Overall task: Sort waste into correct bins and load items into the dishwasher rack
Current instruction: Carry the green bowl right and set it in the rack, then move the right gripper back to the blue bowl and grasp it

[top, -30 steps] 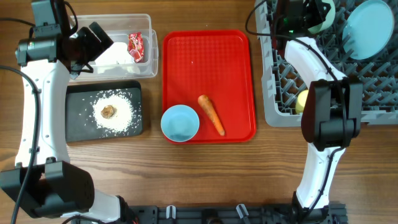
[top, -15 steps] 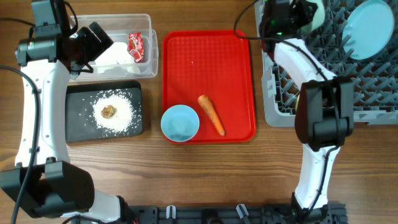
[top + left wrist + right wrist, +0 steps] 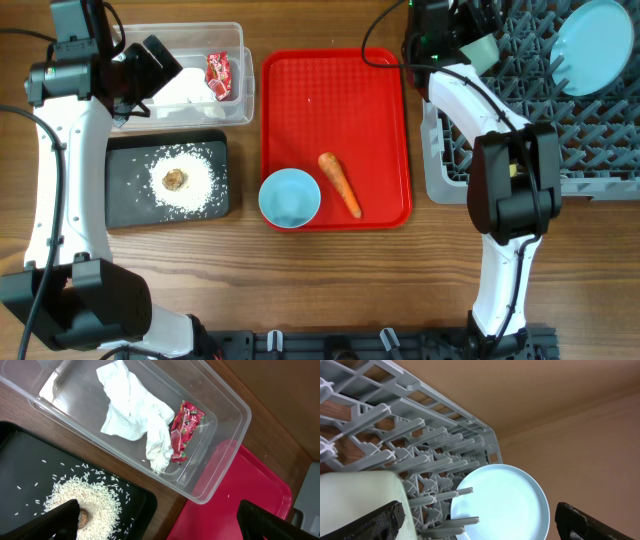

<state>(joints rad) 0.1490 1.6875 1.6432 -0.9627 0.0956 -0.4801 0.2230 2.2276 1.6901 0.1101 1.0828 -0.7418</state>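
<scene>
Wooden table (image 3: 330, 280); napkin (image 3: 132, 415) clearest from wrist; left tool (image 3: 159, 517), right tool (image 3: 477, 520) wide open, empty.

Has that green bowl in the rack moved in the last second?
Yes. The green bowl has shifted left in the rack, away from the blue plate and toward the red tray.

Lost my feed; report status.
Left hand open above clear tub. Right hand open at rack, pale green bowl in it. Carrot on red tray, unobstructed.
</scene>
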